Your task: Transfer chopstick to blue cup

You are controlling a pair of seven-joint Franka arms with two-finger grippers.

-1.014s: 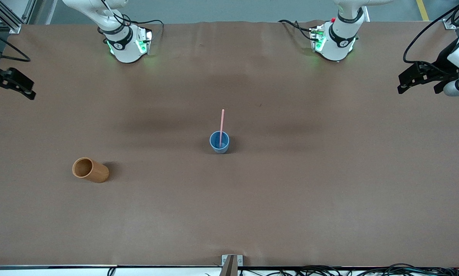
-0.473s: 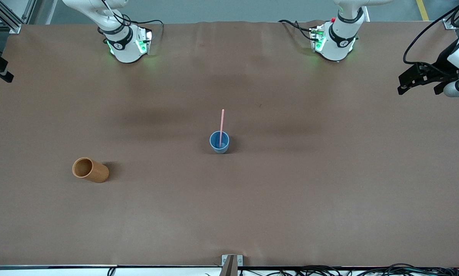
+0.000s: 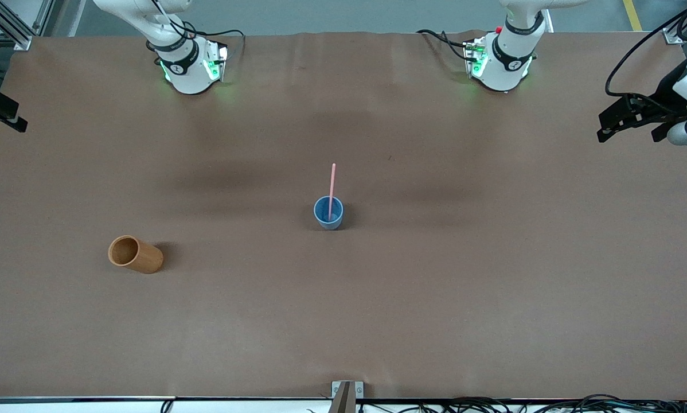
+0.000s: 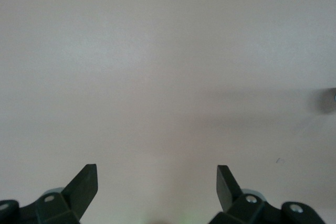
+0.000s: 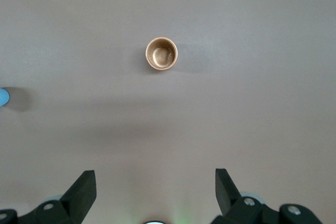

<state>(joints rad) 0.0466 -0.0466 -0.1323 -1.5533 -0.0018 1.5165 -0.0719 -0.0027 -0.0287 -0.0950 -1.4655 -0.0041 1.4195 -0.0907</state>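
The blue cup (image 3: 328,213) stands upright in the middle of the table. The pale pink chopstick (image 3: 332,182) stands in it and leans on the rim toward the robot bases. My left gripper (image 3: 628,135) hangs open and empty over the left arm's end of the table; its wrist view (image 4: 156,176) shows only bare table. My right gripper (image 3: 2,112) hangs over the right arm's end of the table. It is open and empty in its wrist view (image 5: 156,178). A sliver of the blue cup (image 5: 2,97) shows at that view's edge.
An orange-brown cylindrical cup (image 3: 135,254) stands toward the right arm's end, nearer the front camera than the blue cup. It looks empty in the right wrist view (image 5: 161,53). The brown table (image 3: 435,287) has nothing else on it.
My right gripper has drawn back toward the right arm's end of the table. My left gripper has stayed almost still. The cups and the chopstick have not moved.
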